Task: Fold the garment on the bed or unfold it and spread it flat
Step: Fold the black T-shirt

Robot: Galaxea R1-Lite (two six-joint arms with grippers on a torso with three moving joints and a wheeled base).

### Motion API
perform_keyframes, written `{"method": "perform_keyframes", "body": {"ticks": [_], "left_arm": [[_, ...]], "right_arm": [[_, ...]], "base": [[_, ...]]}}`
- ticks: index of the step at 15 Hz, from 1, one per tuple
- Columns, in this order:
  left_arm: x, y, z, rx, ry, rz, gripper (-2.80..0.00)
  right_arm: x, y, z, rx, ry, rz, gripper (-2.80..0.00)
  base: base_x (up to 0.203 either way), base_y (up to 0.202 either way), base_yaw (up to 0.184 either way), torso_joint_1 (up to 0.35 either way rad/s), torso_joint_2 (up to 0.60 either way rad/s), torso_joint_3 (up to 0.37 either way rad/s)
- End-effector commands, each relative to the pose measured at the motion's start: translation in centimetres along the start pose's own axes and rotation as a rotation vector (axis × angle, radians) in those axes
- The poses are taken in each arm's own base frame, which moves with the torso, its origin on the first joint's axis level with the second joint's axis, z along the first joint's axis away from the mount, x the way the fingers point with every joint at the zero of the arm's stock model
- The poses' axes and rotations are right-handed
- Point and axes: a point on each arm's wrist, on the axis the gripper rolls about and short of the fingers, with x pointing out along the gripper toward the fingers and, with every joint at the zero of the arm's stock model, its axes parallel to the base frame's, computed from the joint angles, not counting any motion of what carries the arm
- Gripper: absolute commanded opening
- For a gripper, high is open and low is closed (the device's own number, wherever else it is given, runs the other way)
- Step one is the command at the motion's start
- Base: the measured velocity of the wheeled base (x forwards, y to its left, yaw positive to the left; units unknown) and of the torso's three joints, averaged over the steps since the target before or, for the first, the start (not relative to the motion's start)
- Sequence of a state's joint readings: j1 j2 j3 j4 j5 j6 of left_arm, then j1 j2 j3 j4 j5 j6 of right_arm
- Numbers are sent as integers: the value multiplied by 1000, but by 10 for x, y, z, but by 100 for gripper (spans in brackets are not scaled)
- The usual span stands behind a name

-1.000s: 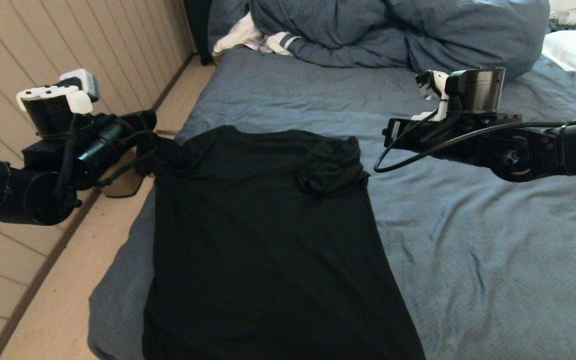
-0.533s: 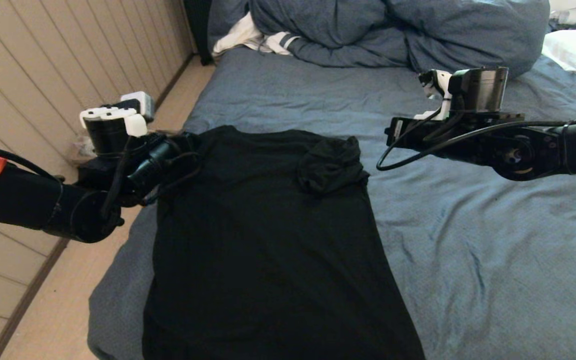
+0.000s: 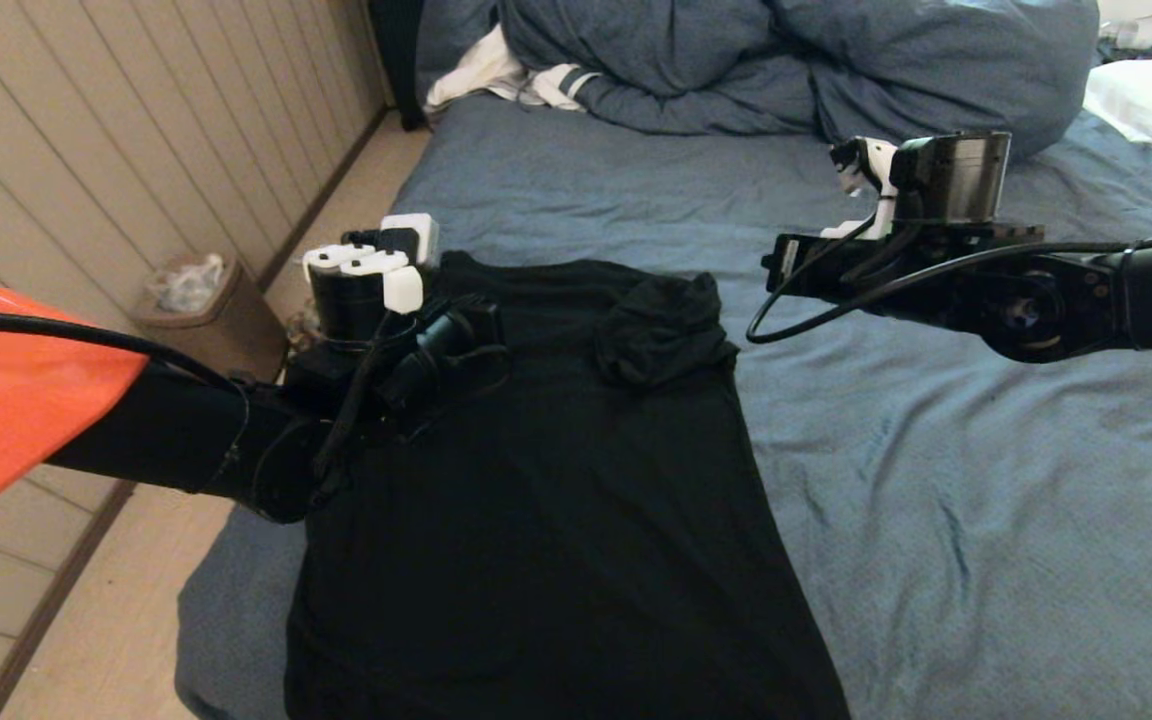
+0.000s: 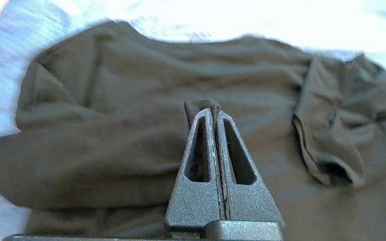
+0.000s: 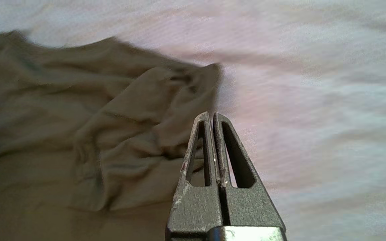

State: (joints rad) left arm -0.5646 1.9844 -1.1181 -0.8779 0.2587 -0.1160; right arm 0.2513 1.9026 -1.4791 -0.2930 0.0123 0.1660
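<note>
Pale wood panelling point(image 3: 136, 130) runs down the left of my head view, with a small bin point(image 3: 198, 315) holding a clear bag on the floor beside the bed point(image 3: 986, 520); slate-blue sheet, wrinkled, filling most of what I can see. Now the left gripper point(image 4: 209, 110); it sits over the upper left part of the garment point(image 3: 546, 500), and in the left wrist view I've got its two fingers pressed flat together with a small tuck of black fabric pinched at the tips, so it is clamped on the shirt; a fold of cloth trails from that pinch across the shirt's left side. On to the garment itself; black T-shirt, plain side up, lying lengthwise near the bed's left edge, the hem end toward me and running out of the lower frame; its body looks mostly flat. At its far right corner the sleeve point(image 3: 661, 330) is bunched into a crumpled lump. Further right, the right gripper point(image 5: 212, 115) hangs above bare sheet just beside that bunched sleeve; its fingers are closed tight with nothing between them, clear of the cloth. Up at the head of the bed I see a bunched blue duvet point(image 3: 786, 60), with a white cloth with dark stripes point(image 3: 516, 78) tucked at its left end.
</note>
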Motion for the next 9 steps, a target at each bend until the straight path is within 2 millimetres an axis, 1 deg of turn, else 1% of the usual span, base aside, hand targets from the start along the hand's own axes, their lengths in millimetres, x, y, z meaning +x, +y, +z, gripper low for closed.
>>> {"method": "perform_keyframes", "body": {"ticks": [1, 3, 5, 7, 9], "left_arm": [[4, -10, -13, 6, 24, -21, -280], [7, -10, -19, 9, 37, -20, -280], [7, -10, -19, 9, 37, -20, -280], [13, -11, -34, 24, 23, -21, -280], [13, -11, -37, 27, 27, -20, -280]], "right_arm": [[0, 0, 1, 1, -3, 1, -280], [0, 0, 1, 1, -3, 1, -280], [0, 0, 1, 1, -3, 1, -280], [0, 0, 0, 1, -2, 0, -280], [1, 0, 0, 1, 0, 0, -280]], "base": [[0, 0, 0, 0, 0, 0], [0, 0, 0, 0, 0, 0], [0, 0, 0, 0, 0, 0], [0, 0, 0, 0, 0, 0], [0, 0, 0, 0, 0, 0]]}}
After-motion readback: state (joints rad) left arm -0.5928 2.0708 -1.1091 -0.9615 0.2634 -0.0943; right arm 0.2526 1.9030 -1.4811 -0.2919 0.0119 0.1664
